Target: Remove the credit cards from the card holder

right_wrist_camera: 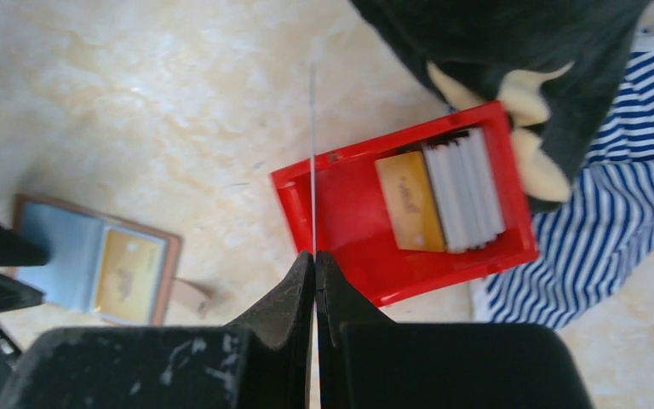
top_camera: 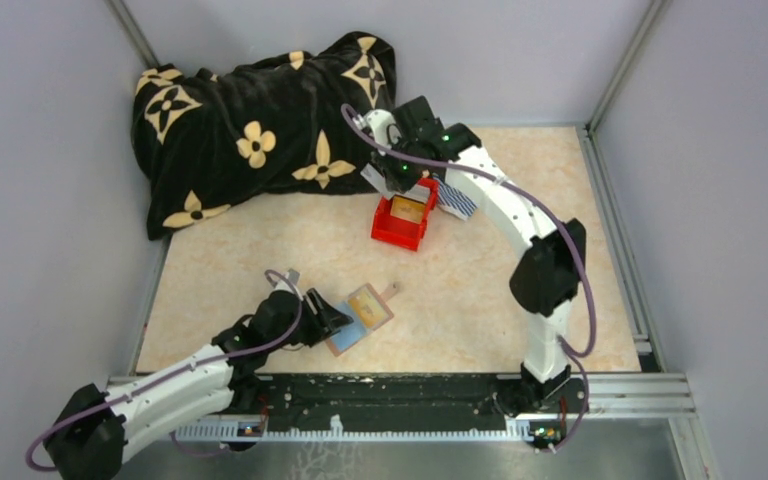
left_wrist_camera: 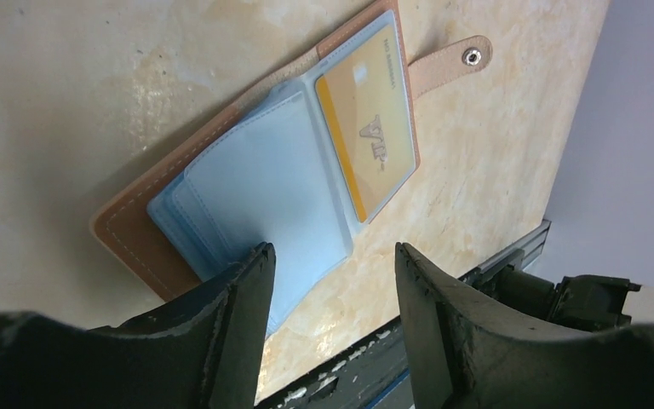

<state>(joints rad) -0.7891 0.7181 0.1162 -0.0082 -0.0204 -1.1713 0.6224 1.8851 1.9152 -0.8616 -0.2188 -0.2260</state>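
Right wrist view shows your right pincer [right_wrist_camera: 315, 264] clamped on a thin card [right_wrist_camera: 312, 153], seen edge-on, above one end of the red box [right_wrist_camera: 353, 230], while the card holder [top_camera: 360, 318] lies open on the counter [top_camera: 460, 300] well apart, one orange card [left_wrist_camera: 366, 119] inside, at the tips of your spread left pincer [left_wrist_camera: 332, 256].

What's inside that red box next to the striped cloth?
An orange card lies flat in the red box, beside a few overlapping grey cards. How many grey ones there are, and anything beneath them, is covered.
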